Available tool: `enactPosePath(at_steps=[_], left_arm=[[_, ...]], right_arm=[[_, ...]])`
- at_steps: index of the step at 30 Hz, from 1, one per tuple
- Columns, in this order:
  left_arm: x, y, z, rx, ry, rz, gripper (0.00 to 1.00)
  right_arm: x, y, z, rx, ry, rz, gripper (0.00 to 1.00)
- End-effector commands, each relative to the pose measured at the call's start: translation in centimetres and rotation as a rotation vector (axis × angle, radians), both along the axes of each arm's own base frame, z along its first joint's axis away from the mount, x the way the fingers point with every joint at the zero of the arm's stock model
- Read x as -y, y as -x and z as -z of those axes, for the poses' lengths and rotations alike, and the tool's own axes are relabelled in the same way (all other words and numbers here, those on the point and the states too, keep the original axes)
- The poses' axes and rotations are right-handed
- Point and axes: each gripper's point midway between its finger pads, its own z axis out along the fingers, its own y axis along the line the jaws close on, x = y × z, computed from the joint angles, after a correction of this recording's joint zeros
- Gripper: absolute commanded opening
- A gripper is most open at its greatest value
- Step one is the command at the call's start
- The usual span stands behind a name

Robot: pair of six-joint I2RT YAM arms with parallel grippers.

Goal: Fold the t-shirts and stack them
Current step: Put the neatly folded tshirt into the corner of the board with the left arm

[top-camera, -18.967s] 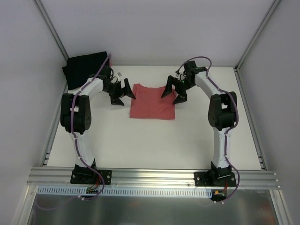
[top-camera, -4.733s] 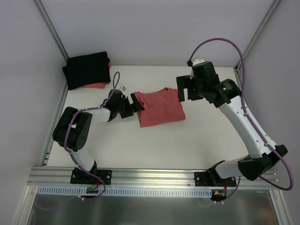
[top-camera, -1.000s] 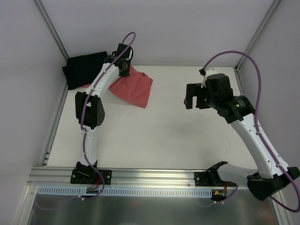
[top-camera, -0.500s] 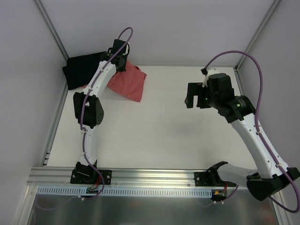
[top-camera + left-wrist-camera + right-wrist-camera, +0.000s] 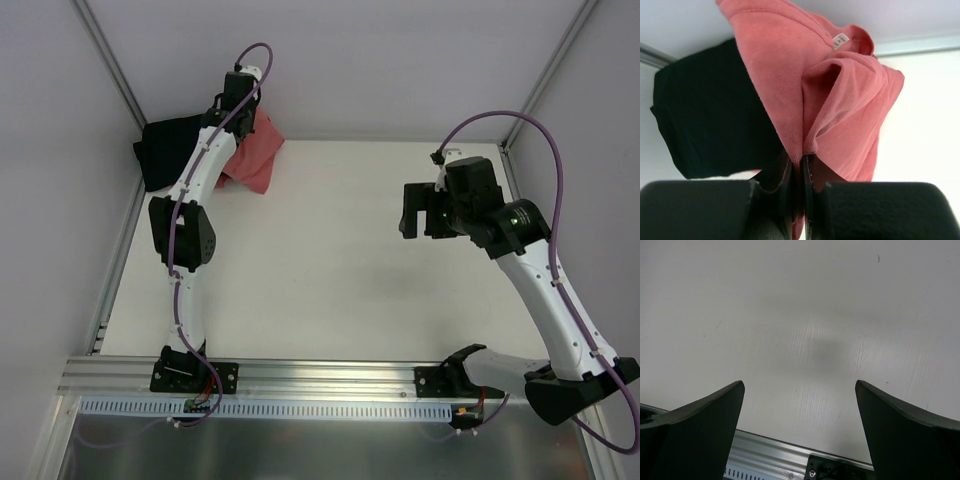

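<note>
**Item 1 – left pincer** [image 5: 796,162]. Jaws pressed together, clamped on a bunched fold of the coral-red t-shirt [image 5: 840,110]. The arm reaches toward the far left corner of the table [image 5: 330,280].

**Item 2 – coral-red t-shirt.** Gripped at a gathered edge between the left pincer's tips. The rest of the cloth spreads out ahead of the tips in loose folds, and most of it hangs clear of the table. A white neck label [image 5: 840,39] sits at the collar, at the end of the cloth farthest from the tips.

**Item 3 – black t-shirt** [image 5: 705,120]. Lies ahead of the left pincer and to the left of its tips, in a flat dark bundle. The coral cloth hides its right part. Whether the two shirts touch cannot be told.

**Item 4 – right pincer** [image 5: 800,385]. Fingers spread wide apart, with nothing between them. Bare white table lies directly ahead of the tips, and a metal rail [image 5: 770,452] runs below them. Both shirts are well apart from it, on the far left side.
</note>
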Motion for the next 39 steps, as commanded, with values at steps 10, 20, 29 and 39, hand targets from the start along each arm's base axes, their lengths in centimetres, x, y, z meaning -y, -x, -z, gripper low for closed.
enactPosePath(at_steps=[10,20,29,39], left_arm=[[-5.3,-3.6,-9.1,0.31,0.075,-0.088,0.0],[-9.8,-2.8,-10.5,0.33,0.097,-0.166,0.0],[-12.5,-1.7,-11.3,0.333,0.089,-0.222,0.0],[-16.8,0.1,-13.3,0.357,0.091,-0.292,0.0]], right_arm=[[1.0,0.9,-1.0,-0.043,-0.005,0.089,1.0],[0.7,0.2,-0.8,-0.053,0.008,0.101,1.0],[-0.2,-0.9,-0.8,-0.051,0.002,0.093,0.99],[-0.6,-1.7,-0.6,-0.051,0.001,0.085,1.0]])
